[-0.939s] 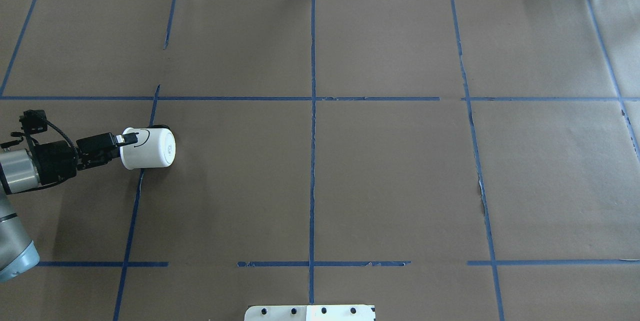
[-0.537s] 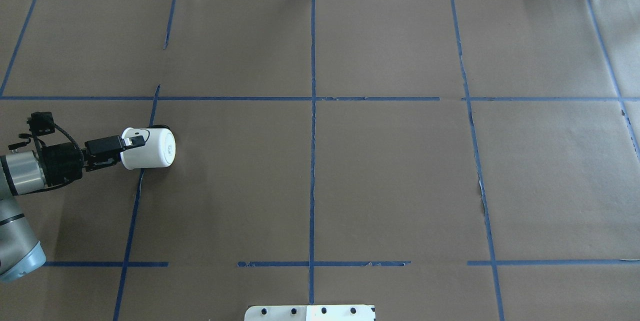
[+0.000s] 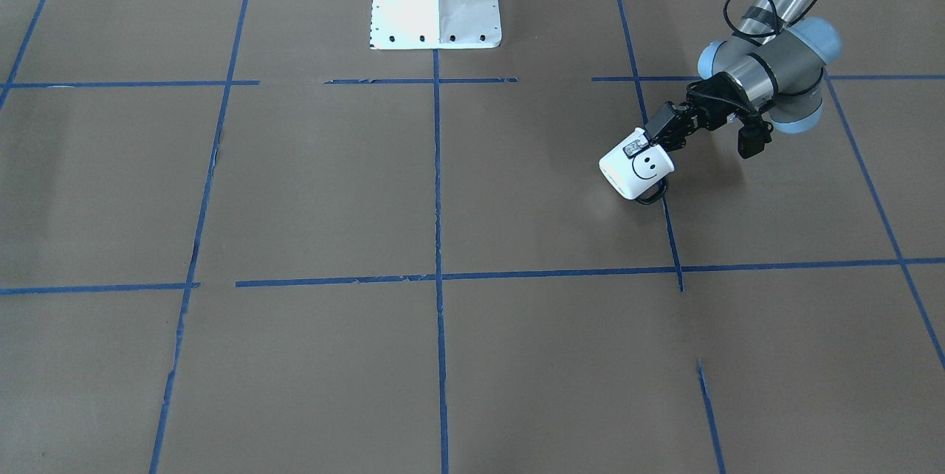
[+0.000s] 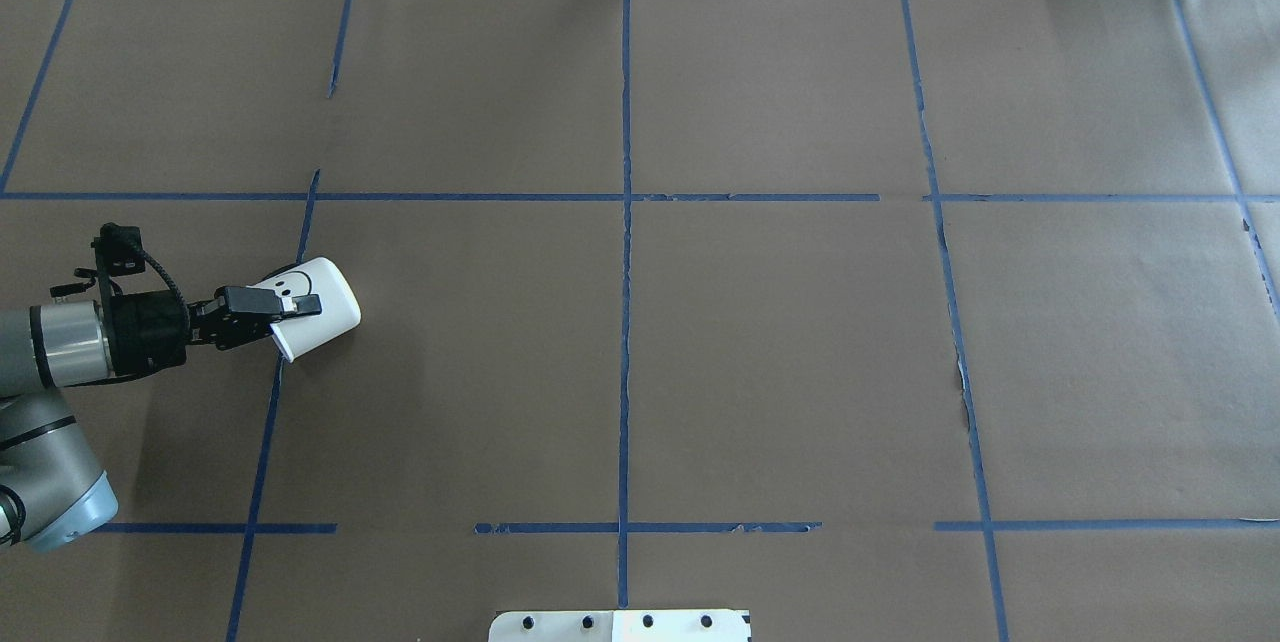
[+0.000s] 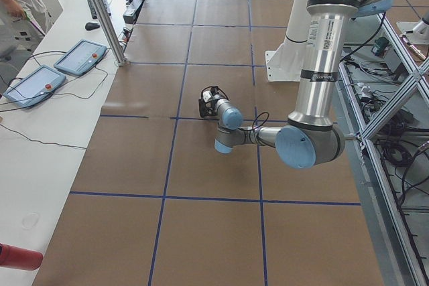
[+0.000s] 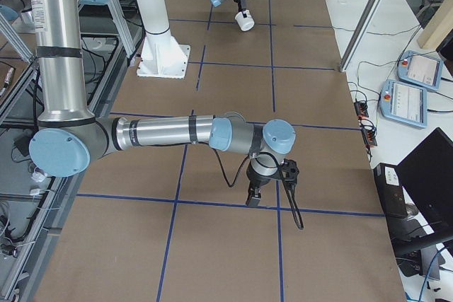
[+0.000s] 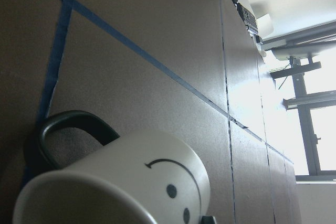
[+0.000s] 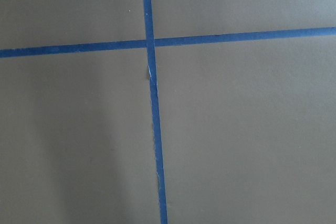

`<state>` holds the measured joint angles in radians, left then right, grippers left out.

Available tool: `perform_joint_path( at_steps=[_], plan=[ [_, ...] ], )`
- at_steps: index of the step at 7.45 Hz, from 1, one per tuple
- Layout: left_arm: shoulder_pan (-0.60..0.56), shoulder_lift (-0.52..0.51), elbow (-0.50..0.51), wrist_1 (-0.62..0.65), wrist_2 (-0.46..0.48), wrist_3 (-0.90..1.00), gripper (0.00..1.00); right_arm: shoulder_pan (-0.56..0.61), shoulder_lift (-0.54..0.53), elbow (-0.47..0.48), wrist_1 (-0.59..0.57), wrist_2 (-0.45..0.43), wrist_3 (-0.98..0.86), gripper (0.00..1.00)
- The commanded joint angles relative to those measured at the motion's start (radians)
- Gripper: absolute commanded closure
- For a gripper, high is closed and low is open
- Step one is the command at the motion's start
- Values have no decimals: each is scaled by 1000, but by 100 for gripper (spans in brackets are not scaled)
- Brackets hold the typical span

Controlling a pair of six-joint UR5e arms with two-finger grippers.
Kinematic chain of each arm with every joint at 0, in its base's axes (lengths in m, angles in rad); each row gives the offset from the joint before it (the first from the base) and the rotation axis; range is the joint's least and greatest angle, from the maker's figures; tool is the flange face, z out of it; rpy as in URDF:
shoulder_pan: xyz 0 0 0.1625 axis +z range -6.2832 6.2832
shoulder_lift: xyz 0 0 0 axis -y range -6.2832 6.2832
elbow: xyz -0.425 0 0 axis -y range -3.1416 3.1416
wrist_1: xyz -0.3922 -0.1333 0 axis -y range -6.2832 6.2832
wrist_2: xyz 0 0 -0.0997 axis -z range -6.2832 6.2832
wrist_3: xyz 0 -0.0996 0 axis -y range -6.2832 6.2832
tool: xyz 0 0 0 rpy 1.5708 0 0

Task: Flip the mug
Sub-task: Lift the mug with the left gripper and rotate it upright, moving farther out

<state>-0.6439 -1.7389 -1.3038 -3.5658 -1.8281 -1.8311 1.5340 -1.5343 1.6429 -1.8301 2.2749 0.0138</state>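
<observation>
We see a wide table [image 4: 760, 342] covered in brown paper and ruled into squares by blue tape [image 4: 625, 322]. The left arm [image 3: 768, 68] reaches low over the robot's own left side of it. The right arm [image 6: 163, 132] stretches out well apart, and its right gripper [image 6: 253, 199] hangs over a tape line; we cannot tell how its jaws stand. The left gripper [image 4: 295, 312] has the mug [image 4: 335, 307], small and white, tipped on a slant beside a tape line. The mug's closed base points away from the arm, its black handle [image 3: 653, 196] hangs underneath, and the smiley face [image 3: 647, 166] looks outward. We judge the flip to be only just starting. The next move calls for rolling the wrist until the mug stands square on one end, then letting go gently. The jaws are nearly together, pinching the rim wall. One finger [image 4: 300, 303] lies along the outside, and the other is hidden, likely inside the mouth.
</observation>
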Motion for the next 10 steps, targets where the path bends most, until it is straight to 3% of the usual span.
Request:
perform_joint_path(
  at_steps=[1,2,4,5,8,9,10],
  plan=[
    [-71,-91,-14,49,-75,-50,100,0,0,0,0,0,0,0],
    [-94,-117,-62,171,-132,-50,100,0,0,0,0,0,0,0],
    [-117,-201,-214,623,-247,-43,100,0,0,0,0,0,0,0],
    [-114,-271,-248,854,-258,-36,100,0,0,0,0,0,0,0],
    [-61,-532,-250,1453,-292,83,100,0,0,0,0,0,0,0],
    [-12,-613,-227,1595,-292,110,100,0,0,0,0,0,0,0],
    [10,-702,-137,1692,-292,118,100,0,0,0,0,0,0,0]
  ],
)
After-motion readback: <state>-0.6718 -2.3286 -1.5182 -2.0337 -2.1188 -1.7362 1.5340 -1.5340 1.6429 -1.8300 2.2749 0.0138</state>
